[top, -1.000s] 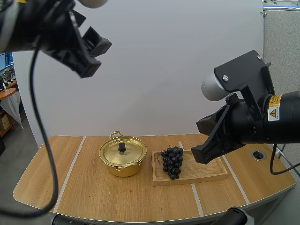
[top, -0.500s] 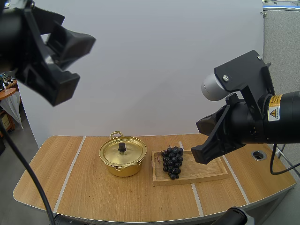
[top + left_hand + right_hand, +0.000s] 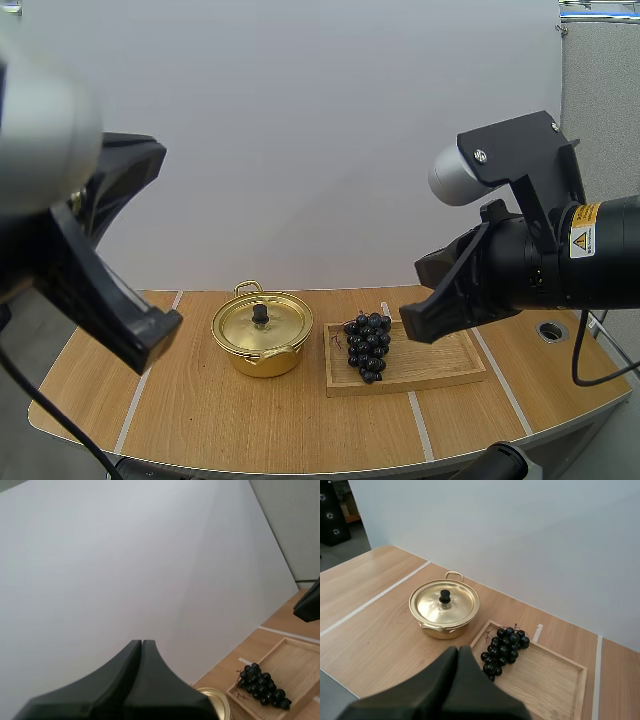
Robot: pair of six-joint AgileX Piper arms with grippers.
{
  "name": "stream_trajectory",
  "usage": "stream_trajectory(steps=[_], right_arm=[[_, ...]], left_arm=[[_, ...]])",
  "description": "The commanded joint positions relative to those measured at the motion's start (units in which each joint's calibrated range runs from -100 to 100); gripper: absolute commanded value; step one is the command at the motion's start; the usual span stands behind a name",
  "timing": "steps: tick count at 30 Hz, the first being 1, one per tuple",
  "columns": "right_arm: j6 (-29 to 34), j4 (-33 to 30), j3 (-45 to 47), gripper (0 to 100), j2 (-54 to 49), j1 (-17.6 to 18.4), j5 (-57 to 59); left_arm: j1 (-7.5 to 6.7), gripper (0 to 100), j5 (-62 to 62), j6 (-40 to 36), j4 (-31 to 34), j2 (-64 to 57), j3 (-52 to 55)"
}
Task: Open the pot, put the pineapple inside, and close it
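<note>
The left gripper [image 3: 142, 642] and the right gripper [image 3: 458, 649] are both held with fingers pressed together on nothing, raised above the table [image 3: 375, 630]. Just past the right tips, at about 1 o'clock, a knobbly bunch of glossy dark grapes [image 3: 506, 644] is seen on a flat wooden tray [image 3: 555, 675], no pineapple being present; it is probably nearer the right arm. Farther off, at 11 o'clock, the round polished gold pot [image 3: 442, 629] is found beside the tray, its lid [image 3: 431, 608] seated under a black knob [image 3: 444, 596].

Gold pot [image 3: 258, 362], lid [image 3: 264, 326] on, stands upright — dark grapes [image 3: 367, 345] lie beside it in a wooden tray [image 3: 442, 366].
</note>
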Motion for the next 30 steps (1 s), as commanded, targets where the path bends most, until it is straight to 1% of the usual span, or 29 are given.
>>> stream_trajectory(steps=[1, 4, 6, 11, 13, 17, 21, 24, 26, 30], right_arm=[[2.5, -0.3, 0.2, 0, -0.5, -2.4, -3.2], [4.9, -0.3, 0.2, 0, -0.5, -3.8, -5.8], [5.8, -0.3, 0.2, 0, -1.1, -5.4, -8.0], [6.1, -0.3, 0.2, 0, -6.8, -7.6, -17.4], [6.1, -0.3, 0.2, 0, -9.1, -8.4, -20.7], [6.4, -0.3, 0.2, 0, -12.9, -9.2, -27.0], [8.7, -0.8, 0.6, 0, -12.9, -10.1, -31.3], [11.0, -2.2, 3.4, 0, -12.9, -10.9, -36.3], [12.4, -3.6, 6.8, 0, -12.9, -11.6, -42.3], [12.5, -4.0, 15.2, 0, -12.9, -12.3, -55.0]], left_arm=[[-0.02, 0, -11.9, -5.1, -0.7, -5.1, 5.8], [0.19, 0, -13.6, -6.0, -0.3, -6.3, 7.8], [0.49, 0, -16.2, -7.6, 0.3, -7.1, 9.3], [1.86, 0, -26.4, -14.8, 4.8, -8.4, 13.6], [2.33, 0, -28.1, -17.6, 5.9, -8.4, 15.0], [2.65, 0, -33.3, -21.2, 6.3, -8.4, 18.4], [2.65, 0, -41.1, -24.0, 6.3, -8.4, 21.8], [2.65, 0, -50.5, -25.7, 6.3, -8.4, 26.2], [2.65, 0, -55.0, -25.8, 6.3, -8.4, 28.8], [2.65, 0, -63.3, -25.7, 6.3, -8.4, 34.4]])
